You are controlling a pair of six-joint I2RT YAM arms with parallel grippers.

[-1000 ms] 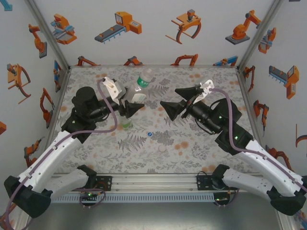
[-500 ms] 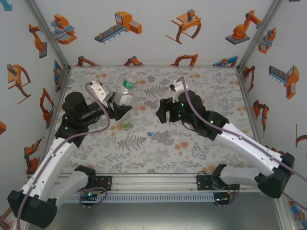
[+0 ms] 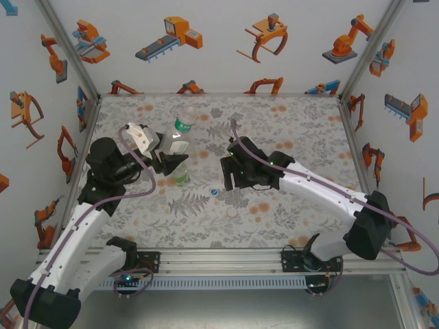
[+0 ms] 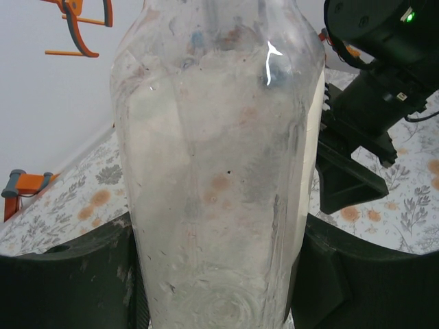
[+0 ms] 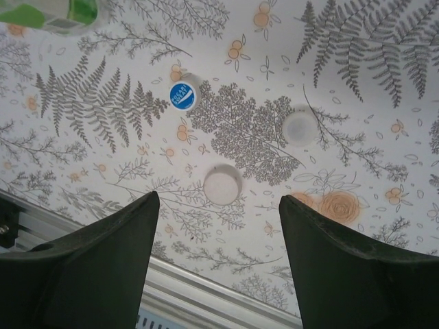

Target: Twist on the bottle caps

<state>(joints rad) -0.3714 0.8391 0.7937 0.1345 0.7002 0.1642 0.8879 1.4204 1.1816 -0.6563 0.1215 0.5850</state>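
- The left claw [image 3: 173,162] is clamping the clear plastic bottle with a green-and-white label [image 3: 180,131] low on its body, fingers pressing both sides.
- That bottle's long axis is running from the claw toward the back wall, with the neck pointing away from the arm. How steeply it is tilting is hard to call from above.
- The small green-tinted plastic bottle [image 3: 180,177] is sitting on the fern-patterned table [image 3: 288,116], just beside the left claw on its near side.
- The right claw [image 5: 218,200] is hanging wide and empty, facing down over the caps.
- The round blue plastic cap [image 5: 182,96], the pale white round cap [image 5: 222,185] and the second whitish cap [image 5: 300,127] are lying flat and apart on the table. In the right wrist view the white one is showing between the fingers.
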